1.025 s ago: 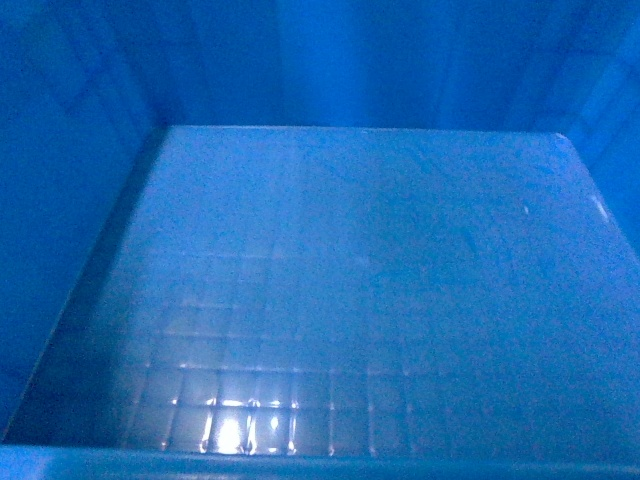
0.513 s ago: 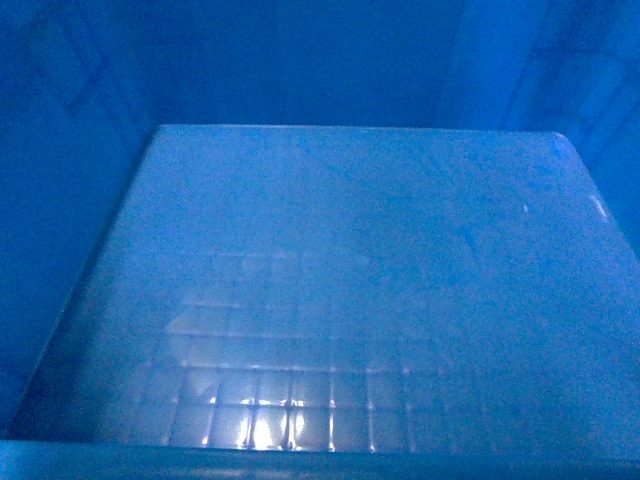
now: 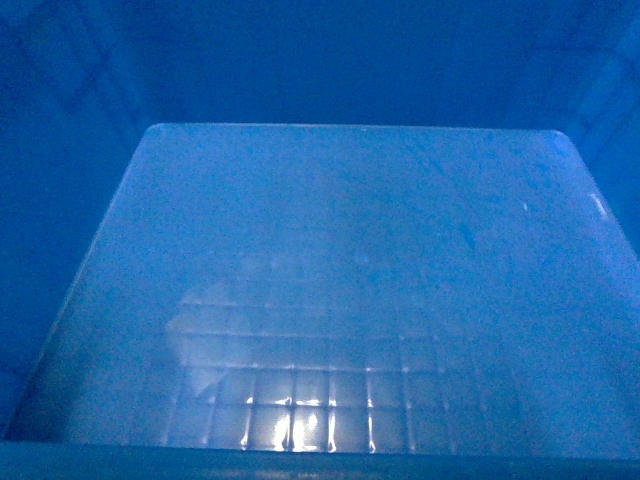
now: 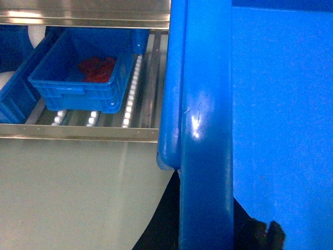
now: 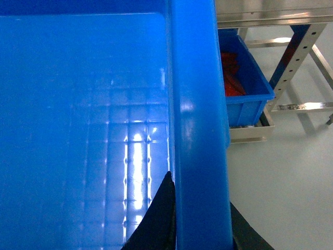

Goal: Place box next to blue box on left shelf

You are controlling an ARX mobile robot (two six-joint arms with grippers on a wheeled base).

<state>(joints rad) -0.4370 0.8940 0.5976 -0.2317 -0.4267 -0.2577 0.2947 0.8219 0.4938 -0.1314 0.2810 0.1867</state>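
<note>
Since the earlier head frames, the bright glare patch on the floor of the box (image 3: 340, 280) had drifted from about 7 o'clock toward 6 o'clock, and the far wall had darkened; the crate otherwise filled the view as before.

Head view: only the interior was visible, with the grid-embossed floor running from the near rim at 6 o'clock to the far wall at 12 o'clock. Which axis was the longer could not be told.

Left wrist view: the box's thick rim ran straight from 6 to 12 o'clock. The left gripper (image 4: 208, 229) straddled it at 6 o'clock, a dark finger on either side of the wall, jaws closed onto the rim. At 10 o'clock, the left shelf (image 4: 78, 133) carried a smaller blue crate (image 4: 83, 73) holding red items (image 4: 97, 69) on white rollers (image 4: 130, 94). The held box's corner was near the shelf's front rail, not on it.

Right wrist view: the rim again ran 6 to 12 o'clock. The right gripper (image 5: 200, 224) clasped it at 6 o'clock, jaws shut on the wall. At 2 o'clock sat another blue crate (image 5: 250, 86) with red contents, beside a perforated metal frame (image 5: 294, 62) on the pale floor (image 5: 291, 182).
</note>
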